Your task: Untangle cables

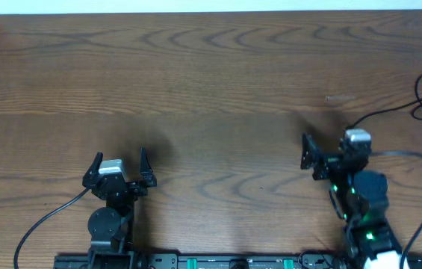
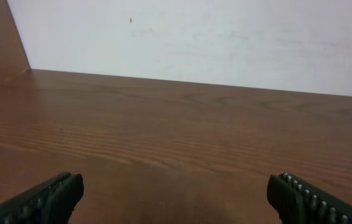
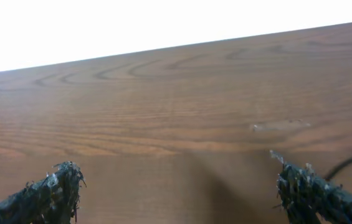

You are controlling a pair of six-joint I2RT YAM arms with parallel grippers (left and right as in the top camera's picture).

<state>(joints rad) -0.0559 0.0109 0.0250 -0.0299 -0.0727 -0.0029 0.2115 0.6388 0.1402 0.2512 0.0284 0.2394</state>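
While the left gripper (image 1: 119, 158) and right gripper (image 1: 329, 149) hold their jaws wide open and empty, thin black cables (image 1: 419, 93) loop at the wooden table's (image 1: 211, 75) right edge.

Brown wood-grain table (image 1: 211, 67) — plain white wall (image 2: 225, 43) behind.
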